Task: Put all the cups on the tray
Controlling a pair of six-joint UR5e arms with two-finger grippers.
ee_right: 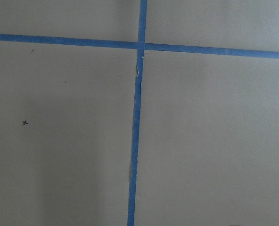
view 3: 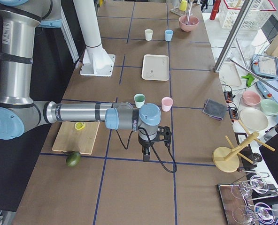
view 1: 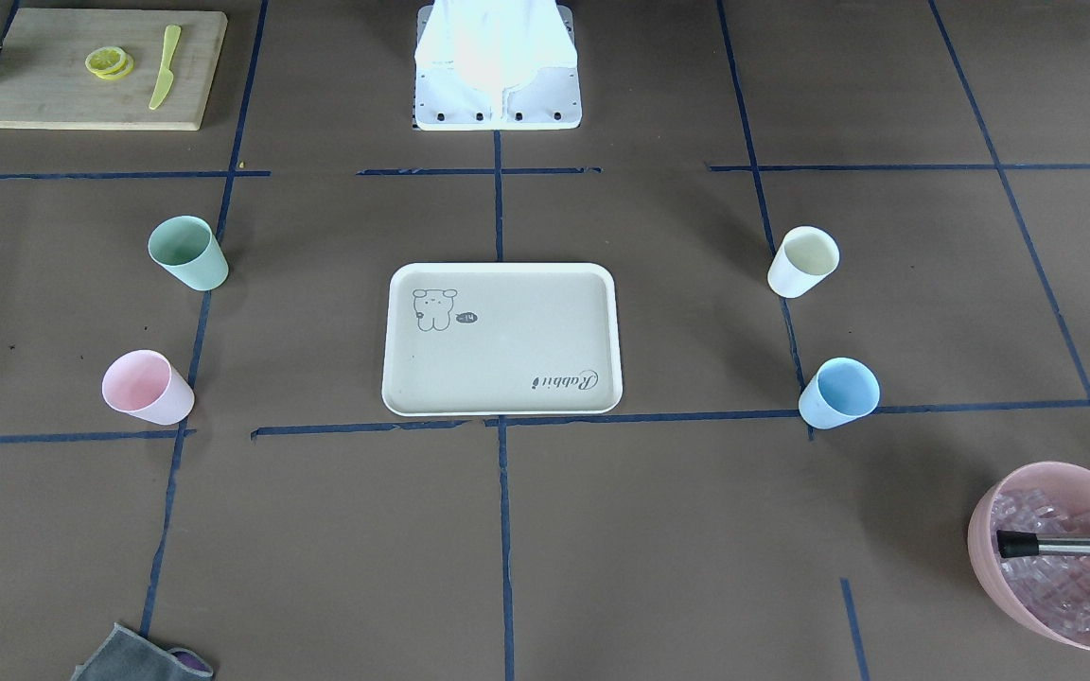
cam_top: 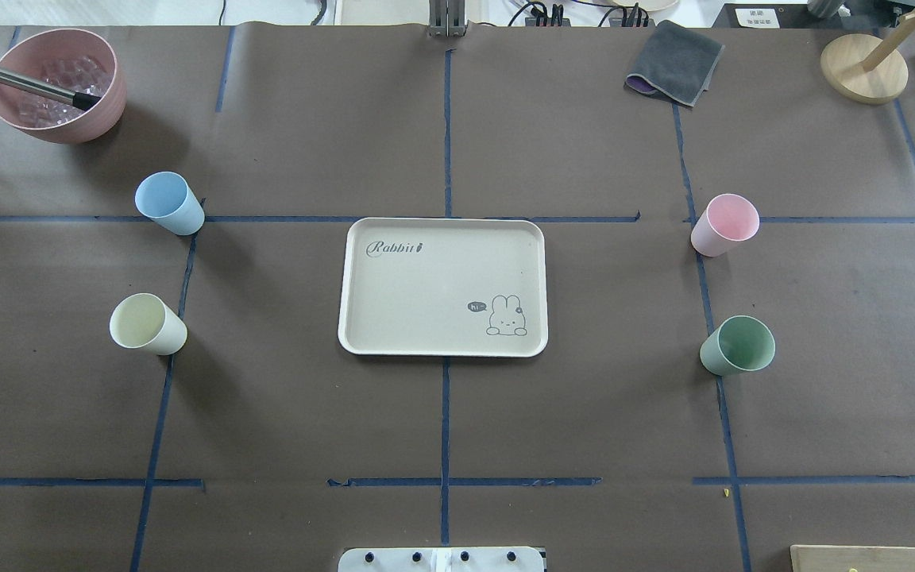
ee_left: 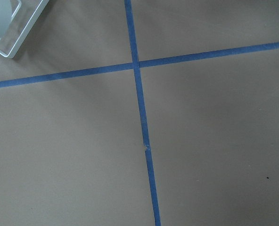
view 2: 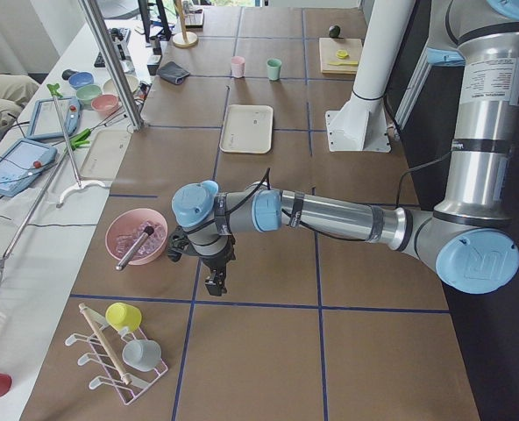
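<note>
The cream-beige tray (cam_top: 442, 294) lies flat at the table's middle with nothing on it. Four cups stand upright on the table around it. The light blue cup (cam_top: 170, 202) and cream-white cup (cam_top: 148, 323) are to its left, the pale pink cup (cam_top: 724, 224) and mint green cup (cam_top: 738, 345) to its right. My left gripper (view 2: 216, 282) hangs over bare table past the ice bowl, far from the cups. My right gripper (view 3: 146, 154) hangs over bare table beyond the pink and green cups. I cannot tell whether either is open or shut. The wrist views show paper and blue tape, and the left one also the corner of a white object.
A pink bowl of ice cubes (cam_top: 56, 83) with a metal handle in it sits far left. A grey cloth (cam_top: 674, 62) and a wooden stand (cam_top: 862, 67) are far right. A cutting board (view 1: 100, 68) with lemon slices and a knife lies near the robot base (view 1: 498, 104).
</note>
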